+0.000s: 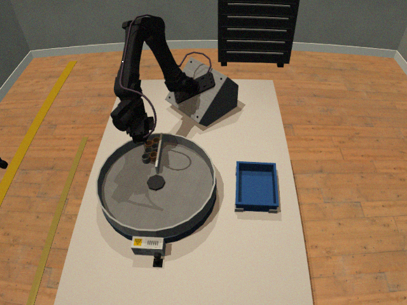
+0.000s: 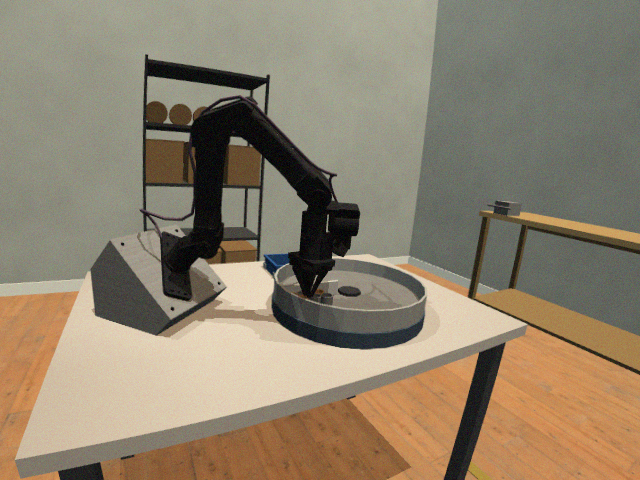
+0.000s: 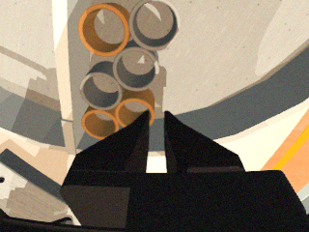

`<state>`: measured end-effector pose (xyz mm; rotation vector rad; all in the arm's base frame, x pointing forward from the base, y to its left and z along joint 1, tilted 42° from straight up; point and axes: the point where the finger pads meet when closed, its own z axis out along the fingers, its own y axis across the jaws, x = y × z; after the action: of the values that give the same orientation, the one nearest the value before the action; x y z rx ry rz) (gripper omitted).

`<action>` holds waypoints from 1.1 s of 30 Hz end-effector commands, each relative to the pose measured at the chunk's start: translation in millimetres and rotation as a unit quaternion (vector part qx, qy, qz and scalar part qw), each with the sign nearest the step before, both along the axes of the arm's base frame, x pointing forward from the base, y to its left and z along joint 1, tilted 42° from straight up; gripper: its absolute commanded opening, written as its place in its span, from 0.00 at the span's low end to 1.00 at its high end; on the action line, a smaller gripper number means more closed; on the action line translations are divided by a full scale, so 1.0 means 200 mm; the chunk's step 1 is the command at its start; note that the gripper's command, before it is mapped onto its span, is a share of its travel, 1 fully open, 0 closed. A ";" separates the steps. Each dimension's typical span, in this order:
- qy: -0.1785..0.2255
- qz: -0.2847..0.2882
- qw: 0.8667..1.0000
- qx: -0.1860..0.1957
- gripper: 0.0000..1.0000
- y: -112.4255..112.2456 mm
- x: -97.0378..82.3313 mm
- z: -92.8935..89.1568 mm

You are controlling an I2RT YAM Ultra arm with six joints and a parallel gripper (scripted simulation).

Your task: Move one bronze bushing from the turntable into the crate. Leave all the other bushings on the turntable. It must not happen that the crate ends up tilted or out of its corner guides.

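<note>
Wrist view: gripper [image 3: 156, 134] fingers stand narrow with a thin gap, nothing between them, tips just short of the nearest bronze bushing [image 3: 134, 111]. Six bushings are clustered against the divider bar [image 1: 158, 152] at the far-left of the turntable [image 1: 206, 165]: three bronze, three grey steel bushings [image 3: 135, 68]. None lifted yet, and the blue crate [image 1: 256, 185] to the right holds nothing, so the grasp, carry and drop are all still to do. Arm arcs up from the wedge base [image 2: 116, 289] and points straight down inside the rim, tips low over the cluster. Judgement: fingers look too narrow to straddle a bushing; they may need opening, or one finger goes into the bore.
</note>
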<state>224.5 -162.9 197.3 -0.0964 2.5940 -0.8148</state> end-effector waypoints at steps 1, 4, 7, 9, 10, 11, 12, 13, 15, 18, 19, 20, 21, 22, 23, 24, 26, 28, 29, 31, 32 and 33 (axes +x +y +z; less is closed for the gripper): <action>-0.015 0.007 1.000 -0.003 0.13 0.00 0.02 0.05; -0.015 0.007 1.000 -0.003 0.13 0.00 0.02 0.05; -0.015 0.007 1.000 -0.003 0.13 0.00 0.02 0.05; -0.015 0.007 1.000 -0.003 0.13 0.00 0.02 0.05; -0.015 0.007 1.000 -0.003 0.13 0.00 0.02 0.05; -0.015 0.007 1.000 -0.003 0.13 0.00 0.02 0.05; -0.015 0.007 1.000 -0.003 0.13 0.00 0.02 0.05; -0.015 0.007 1.000 -0.003 0.13 0.00 0.02 0.05; -0.015 0.007 1.000 -0.003 0.13 0.00 0.02 0.05; -0.015 0.007 1.000 -0.003 0.13 0.00 0.02 0.05; -0.012 0.007 1.000 -0.002 0.13 0.00 0.01 0.02; -0.009 0.007 1.000 0.000 0.13 0.01 0.00 -0.01; -0.010 0.007 1.000 0.000 0.13 0.01 0.00 -0.01; -0.010 0.007 1.000 0.000 0.13 0.02 0.00 -0.02; -0.010 0.008 1.000 0.000 0.13 0.02 0.00 -0.03; -0.010 0.008 1.000 0.000 0.13 0.02 -0.01 -0.03; -0.010 0.008 1.000 0.000 0.13 0.02 -0.01 -0.04; -0.009 0.008 1.000 0.001 0.13 0.02 -0.01 -0.04; -0.013 0.008 1.000 -0.001 0.13 0.02 0.00 -0.02; -0.012 0.008 1.000 -0.001 0.13 0.02 0.00 -0.02; -0.010 0.008 1.000 0.000 0.13 0.02 -0.01 -0.02; -0.010 0.008 1.000 0.000 0.13 0.02 -0.01 -0.02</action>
<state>223.4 -162.4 189.3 -0.0973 2.5969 -0.8135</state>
